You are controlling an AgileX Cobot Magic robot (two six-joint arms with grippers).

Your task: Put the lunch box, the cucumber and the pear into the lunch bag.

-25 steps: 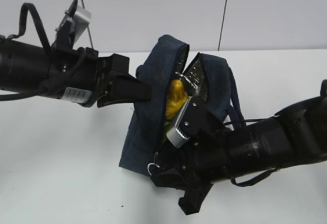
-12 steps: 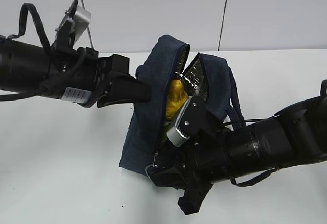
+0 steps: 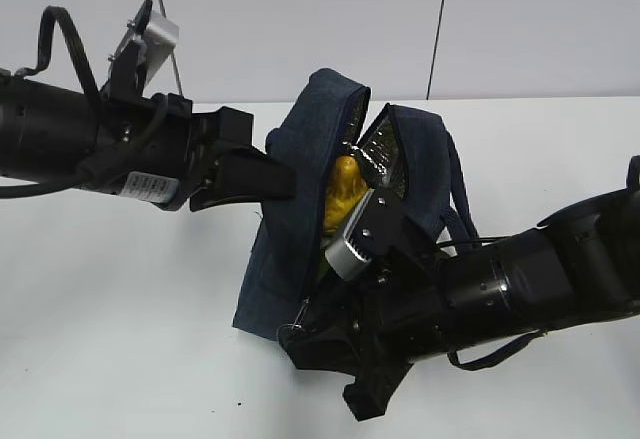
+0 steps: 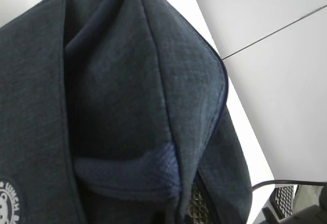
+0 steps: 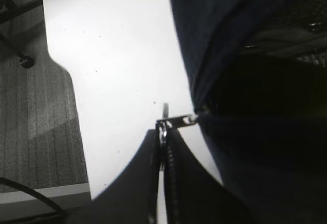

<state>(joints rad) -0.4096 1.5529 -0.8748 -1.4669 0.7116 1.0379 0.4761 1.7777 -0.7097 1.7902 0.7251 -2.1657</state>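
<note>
The navy lunch bag stands on the white table, its top gaping and its silver lining showing. The yellow pear sits inside the opening. My left gripper is shut on the bag's left fabric wall, and that fabric fills the left wrist view. My right gripper is at the bag's lower front corner. In the right wrist view it is shut on the silver ring pull of the zipper, beside the bag. The lunch box and the cucumber are hidden.
The bag's loop handle hangs down its right side behind my right arm. Bare white table lies left of and in front of the bag. The table's edge and grey floor show in the right wrist view.
My right gripper has closed onto the ring pull and shifted slightly left with it. The left gripper and the bag's top have stayed put.
</note>
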